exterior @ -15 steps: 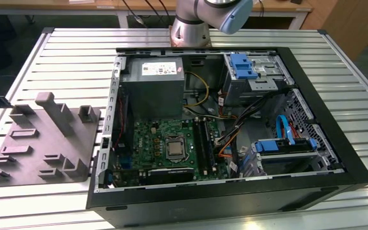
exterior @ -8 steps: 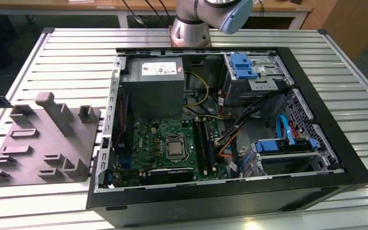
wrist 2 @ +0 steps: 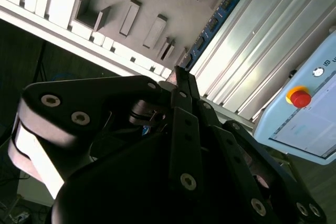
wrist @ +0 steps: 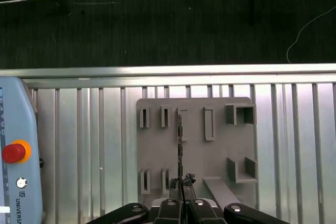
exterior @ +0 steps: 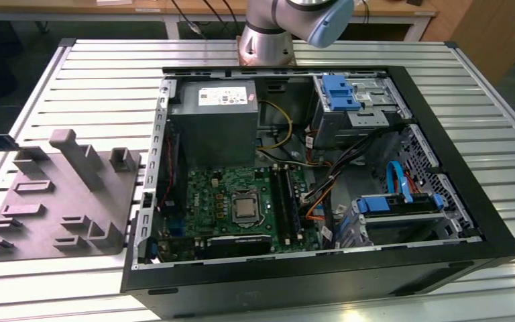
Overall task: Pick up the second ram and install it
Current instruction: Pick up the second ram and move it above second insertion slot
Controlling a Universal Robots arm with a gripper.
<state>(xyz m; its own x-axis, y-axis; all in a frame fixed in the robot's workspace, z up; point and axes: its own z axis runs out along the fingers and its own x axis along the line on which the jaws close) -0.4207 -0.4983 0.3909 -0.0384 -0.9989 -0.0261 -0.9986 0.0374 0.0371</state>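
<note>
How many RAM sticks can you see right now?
1: the second ram, gripped in the claw near the grey fixture. Others may sit unseen in the motherboard slots.

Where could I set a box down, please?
Bare slats border the computer case on the exterior view's right; more lie between the grey tray and the robot's base. Crowded: inside the case, and by the tray, where the gripper holds the memory stick.
</note>
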